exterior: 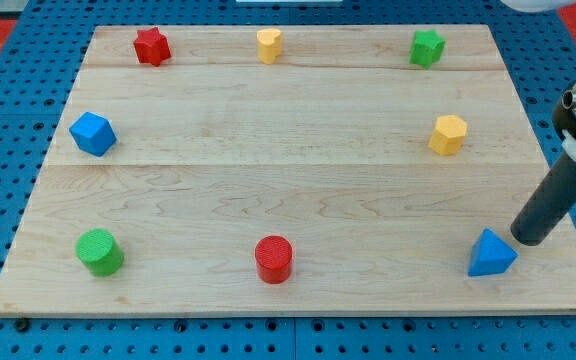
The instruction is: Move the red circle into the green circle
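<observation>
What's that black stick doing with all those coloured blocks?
I am a robot arm, and that dark rod is how I push blocks around this wooden board. My tip sits near the view's bottom right, right beside the blue triangle block. My job is to slide the red circle block over to the green circle block. Both lie along the view's bottom edge, apart from each other, and my tip is nowhere near the red one yet.
</observation>
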`<action>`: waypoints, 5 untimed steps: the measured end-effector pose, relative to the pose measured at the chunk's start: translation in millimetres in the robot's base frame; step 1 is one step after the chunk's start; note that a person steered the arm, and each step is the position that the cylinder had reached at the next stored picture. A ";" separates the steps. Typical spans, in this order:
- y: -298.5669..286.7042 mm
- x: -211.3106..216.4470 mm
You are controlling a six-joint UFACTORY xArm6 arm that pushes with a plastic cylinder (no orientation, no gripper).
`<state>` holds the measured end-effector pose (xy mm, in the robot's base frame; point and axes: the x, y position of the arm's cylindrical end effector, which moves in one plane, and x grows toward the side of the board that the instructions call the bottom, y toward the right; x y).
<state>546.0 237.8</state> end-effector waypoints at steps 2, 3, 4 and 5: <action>-8.6 46.9; -72.1 71.5; -139.4 50.1; -229.3 51.6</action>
<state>597.7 8.5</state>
